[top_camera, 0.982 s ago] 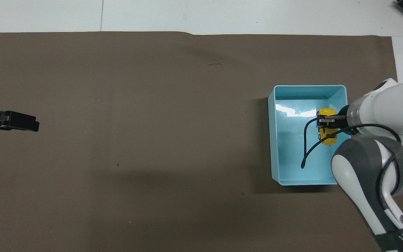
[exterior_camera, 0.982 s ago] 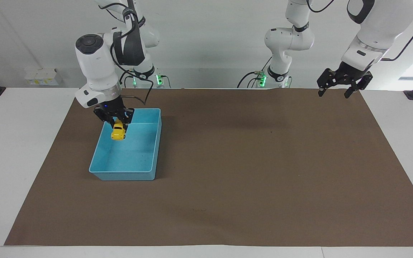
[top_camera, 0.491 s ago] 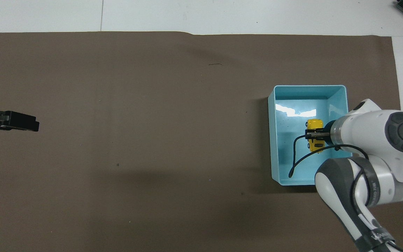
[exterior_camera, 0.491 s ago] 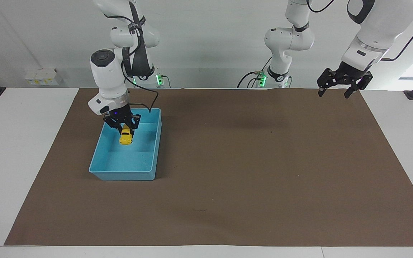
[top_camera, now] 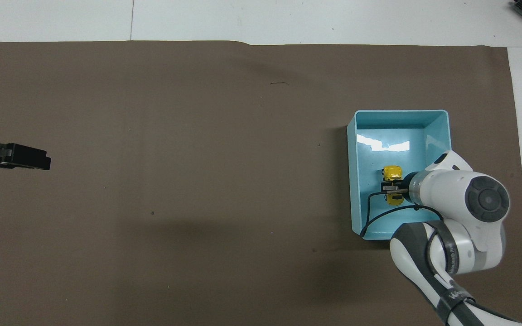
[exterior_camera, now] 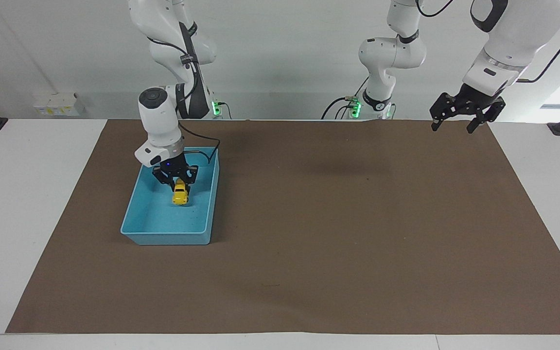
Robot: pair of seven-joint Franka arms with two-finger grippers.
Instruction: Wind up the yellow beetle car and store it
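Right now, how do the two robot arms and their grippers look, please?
Both arms have glossy white rounded shells with dark grey joint caps and bands. A thin black cable loops along each arm. The right gripper and the left gripper are black, built of open metal links with two fingers. A small blue light glows on the right wrist, and green lights show at the arm bases.

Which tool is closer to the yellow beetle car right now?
Right. The right tool grips the yellow beetle car inside the blue bin; the left tool waits, open, over the table's other end.
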